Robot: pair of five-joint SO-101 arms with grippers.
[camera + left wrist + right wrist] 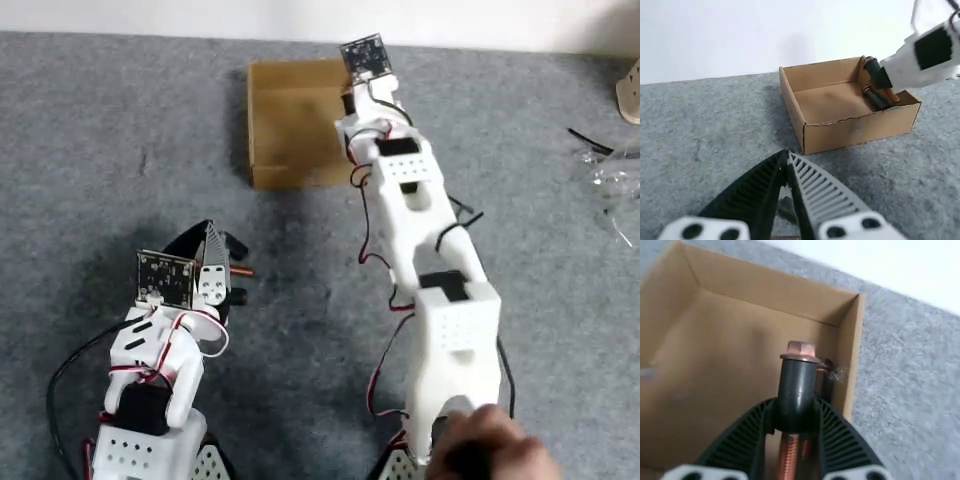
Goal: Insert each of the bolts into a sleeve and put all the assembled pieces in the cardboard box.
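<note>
Surface: grey felt table [300, 330] against a white wall.

Right gripper [796, 407]: fingers clamped on a black sleeve [796, 382], which is held upright. A copper bolt [800, 350] runs through it, with the hex head above and the threaded shank below the fingers. This assembly hangs inside the cardboard box [765, 295], close to one side wall. A second assembled piece [822, 374] lies on the box floor against that wall, just beyond the held one.

Left gripper [787, 160]: fingers closed, tips meeting, well above the felt and well apart from the box. A small copper-coloured piece [243, 271] shows just beside it. Whether it is gripped cannot be determined.
</note>
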